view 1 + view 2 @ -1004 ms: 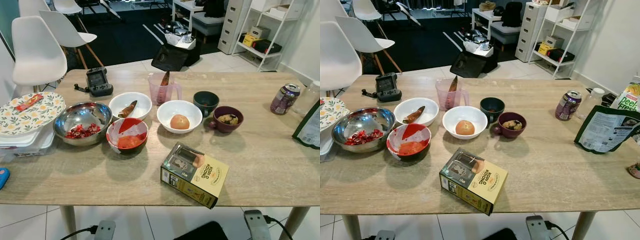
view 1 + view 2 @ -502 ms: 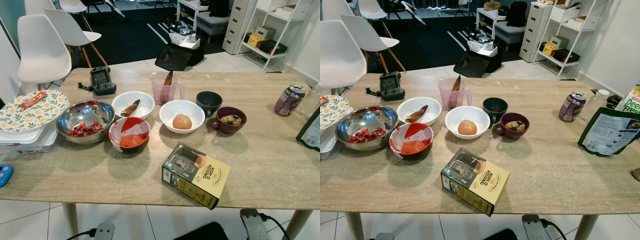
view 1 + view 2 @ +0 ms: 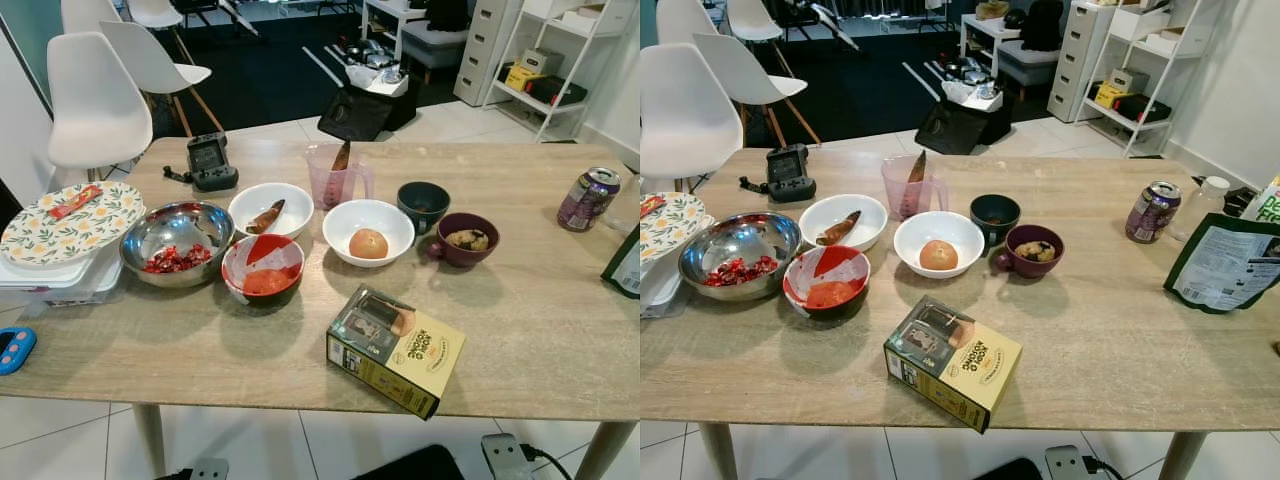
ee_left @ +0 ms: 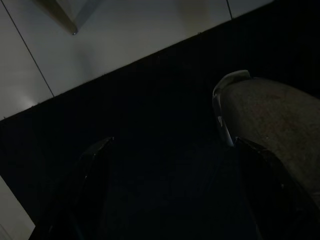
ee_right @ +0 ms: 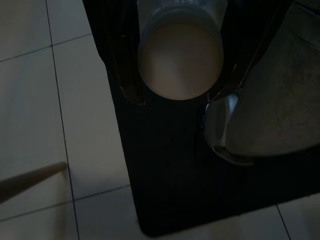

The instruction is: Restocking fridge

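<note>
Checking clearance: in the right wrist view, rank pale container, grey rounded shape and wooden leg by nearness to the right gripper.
1. Pale container, held in the right gripper.
2. Grey rounded shape, just beside it.
3. Wooden leg, off across the tiles.

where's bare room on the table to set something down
Free: the near right of the table, between the box, the purple mug and the green bag. Crowded: the bowls from the steel bowl to the mug.

A matt wood-grain table [image 3: 520, 330] is seen, with a shiny metal bowl [image 3: 177, 240], glossy white bowls [image 3: 368, 230] and a printed cardboard box [image 3: 394, 349].
</note>
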Tool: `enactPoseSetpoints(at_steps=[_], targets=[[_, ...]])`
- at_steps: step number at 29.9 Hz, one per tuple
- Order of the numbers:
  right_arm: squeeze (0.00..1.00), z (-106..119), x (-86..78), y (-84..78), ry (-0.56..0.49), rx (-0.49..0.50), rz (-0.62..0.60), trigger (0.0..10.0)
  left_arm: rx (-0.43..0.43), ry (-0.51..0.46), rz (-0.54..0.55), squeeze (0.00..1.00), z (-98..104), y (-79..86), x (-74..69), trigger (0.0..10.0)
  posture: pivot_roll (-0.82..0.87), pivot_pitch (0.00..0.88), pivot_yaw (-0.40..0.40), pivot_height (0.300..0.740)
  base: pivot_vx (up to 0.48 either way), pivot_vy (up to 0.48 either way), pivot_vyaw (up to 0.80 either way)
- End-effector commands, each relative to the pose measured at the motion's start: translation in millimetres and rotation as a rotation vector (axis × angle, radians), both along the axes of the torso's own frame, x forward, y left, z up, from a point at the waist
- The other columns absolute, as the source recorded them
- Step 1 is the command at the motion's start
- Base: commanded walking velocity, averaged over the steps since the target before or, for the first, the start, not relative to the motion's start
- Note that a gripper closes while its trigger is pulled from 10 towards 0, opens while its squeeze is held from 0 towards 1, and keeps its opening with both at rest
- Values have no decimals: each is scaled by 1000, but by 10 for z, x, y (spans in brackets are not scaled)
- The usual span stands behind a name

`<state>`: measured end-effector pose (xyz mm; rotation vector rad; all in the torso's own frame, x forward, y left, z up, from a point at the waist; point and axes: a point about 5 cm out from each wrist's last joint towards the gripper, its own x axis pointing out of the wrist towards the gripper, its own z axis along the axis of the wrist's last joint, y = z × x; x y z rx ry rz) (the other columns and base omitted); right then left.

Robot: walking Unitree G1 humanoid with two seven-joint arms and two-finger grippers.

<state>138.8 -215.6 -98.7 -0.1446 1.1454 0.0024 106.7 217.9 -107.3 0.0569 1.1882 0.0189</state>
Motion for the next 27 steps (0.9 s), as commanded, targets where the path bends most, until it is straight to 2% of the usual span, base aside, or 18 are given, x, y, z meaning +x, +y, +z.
enactPoseSetpoints(at_steps=[1, 27], targets=[[0, -9, -42, -32, 10, -7, -16, 10000, -13, 22, -8, 0, -25, -52, -54, 10000, -4, 0, -15, 740, -274, 0, 0], [0, -3, -46, -64, 9, -13, -22, 10000, -18, 29, -23, 0, -40, -94, -90, 10000, -5, 0, -21, 740, -280, 0, 0]])
